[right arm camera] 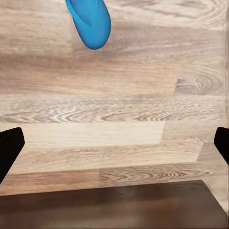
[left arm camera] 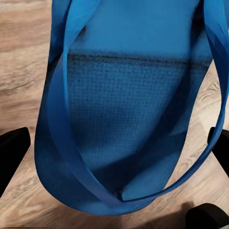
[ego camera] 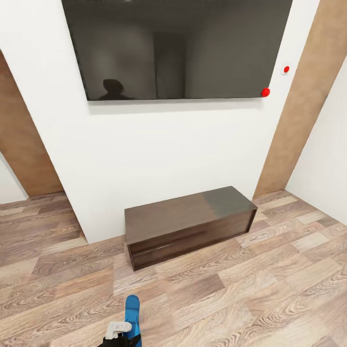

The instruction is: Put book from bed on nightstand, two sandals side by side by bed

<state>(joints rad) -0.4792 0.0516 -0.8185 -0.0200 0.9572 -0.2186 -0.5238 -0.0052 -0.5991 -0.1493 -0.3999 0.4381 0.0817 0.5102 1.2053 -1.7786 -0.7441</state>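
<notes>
While my left gripper (ego camera: 120, 332) sits at the head view's six o'clock, it carries a blue sandal (ego camera: 133, 315) whose long axis runs toward twelve, at the dark bench (ego camera: 190, 224) under the wall screen (ego camera: 178, 48). My right gripper (right arm camera: 114, 145) hangs wide and empty over the plank floor (right arm camera: 124, 95); a blue sandal tip (right arm camera: 89, 21) lies ahead of it. I judge the left arm must do the placing.
</notes>
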